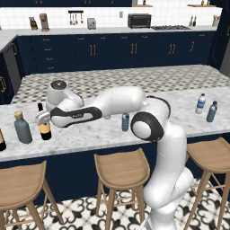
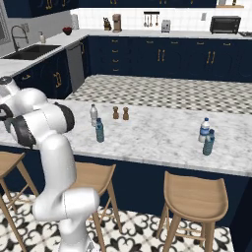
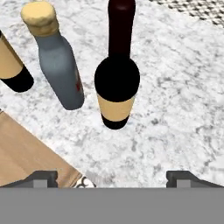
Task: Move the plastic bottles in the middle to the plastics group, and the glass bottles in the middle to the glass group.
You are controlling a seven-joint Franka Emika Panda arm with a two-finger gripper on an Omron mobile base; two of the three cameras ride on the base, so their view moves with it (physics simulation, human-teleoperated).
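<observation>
Left base view: arm reaches left over the marble counter; gripper sits by the wine bottle, which stands upright beside the grey cork-capped bottle. A teal bottle stands mid-counter; two water bottles at the far right. Right base view: a clear bottle behind the teal one, two brown shakers nearby, navy cabinets and a sink behind. Hand view: fingertips spread wide, nothing between them; wine bottle stands free, another dark tan-labelled bottle beyond the grey one, wooden stool below.
</observation>
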